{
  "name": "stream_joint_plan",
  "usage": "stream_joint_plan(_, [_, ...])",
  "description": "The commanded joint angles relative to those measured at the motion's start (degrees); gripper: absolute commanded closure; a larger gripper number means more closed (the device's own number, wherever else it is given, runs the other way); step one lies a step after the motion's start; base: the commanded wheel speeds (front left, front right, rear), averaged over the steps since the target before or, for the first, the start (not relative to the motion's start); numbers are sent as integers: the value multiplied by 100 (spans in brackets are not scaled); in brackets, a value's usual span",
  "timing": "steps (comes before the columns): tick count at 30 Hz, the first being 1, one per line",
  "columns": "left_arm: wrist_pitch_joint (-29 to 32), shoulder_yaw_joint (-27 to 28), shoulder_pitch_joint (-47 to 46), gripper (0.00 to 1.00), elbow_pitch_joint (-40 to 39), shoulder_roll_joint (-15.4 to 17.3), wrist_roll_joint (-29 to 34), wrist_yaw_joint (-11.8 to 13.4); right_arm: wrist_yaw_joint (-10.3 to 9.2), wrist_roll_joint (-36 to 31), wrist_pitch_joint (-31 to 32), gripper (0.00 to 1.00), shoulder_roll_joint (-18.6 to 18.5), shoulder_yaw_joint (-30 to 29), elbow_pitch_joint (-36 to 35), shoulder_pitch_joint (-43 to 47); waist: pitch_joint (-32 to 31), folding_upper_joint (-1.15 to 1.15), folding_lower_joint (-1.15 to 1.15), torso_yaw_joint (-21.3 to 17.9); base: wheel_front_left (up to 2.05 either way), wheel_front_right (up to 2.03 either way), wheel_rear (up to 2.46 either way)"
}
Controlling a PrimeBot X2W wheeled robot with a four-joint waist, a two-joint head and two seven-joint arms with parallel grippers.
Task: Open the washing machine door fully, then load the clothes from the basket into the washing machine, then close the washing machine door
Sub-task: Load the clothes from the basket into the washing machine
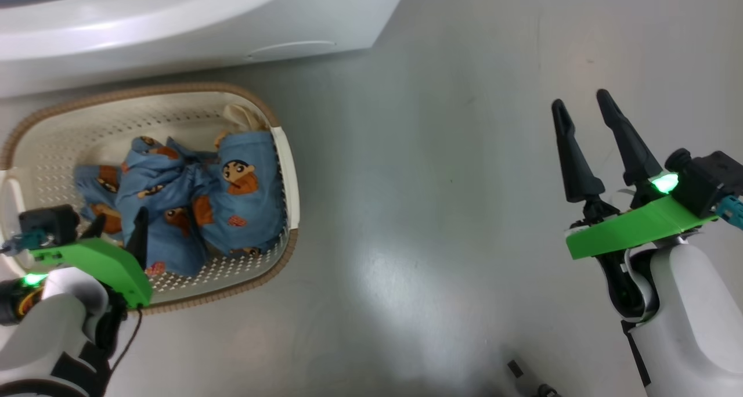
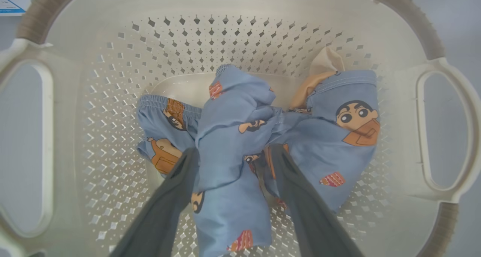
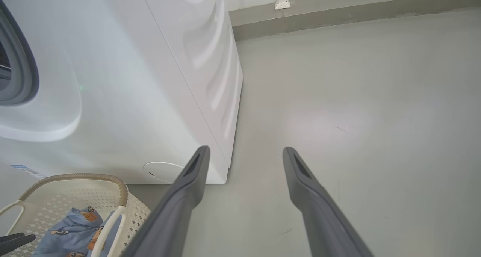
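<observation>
- The clothes [image 2: 233, 129] lie bunched in a heap on the bottom of the basket [image 2: 240, 35]. They are blue garments printed with cartoon faces and orange-brown patches.
- A beige bit of cloth [image 2: 325, 65] pokes up behind the heap, against the basket's far wall.
- The left pincer [image 2: 233, 151] is above the basket, over the clothes, with its jaws spread wide. One fold of the blue fabric lies below the gap between the two fingers [image 2: 169, 208]. They do not press on it.
- In the head view the left pincer [image 1: 119, 228] sits at the near-left side of the clothes [image 1: 191, 194], its tips above them.
- The basket [image 1: 287, 170] stands on the grey floor [image 1: 435, 211], just beside the front of the white washing machine [image 1: 232, 20].
- The right pincer [image 1: 580, 98] is well apart from the basket, over bare floor, jaws open and holding nothing.
- The right wrist view looks between its fingers [image 3: 180, 200] to the machine's corner, with the round flap [image 3: 163, 171] and the grey door seal [image 3: 26, 73] to the left.
</observation>
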Motion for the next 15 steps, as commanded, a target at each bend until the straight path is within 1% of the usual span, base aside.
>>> stream_joint_plan(1, [-26, 54, -46, 0, 84, 315, -116, -9, 9, -50, -68, 0, 30, 158, -154, 42, 166, 0, 0, -102, 0, 0, 0])
stream_joint_plan(15, [126, -392, -298, 0, 487, 578, -589, -9, 9, -58, -68, 0, 56, 362, -272, -174, 426, 0, 0, -289, 0, 0, 0])
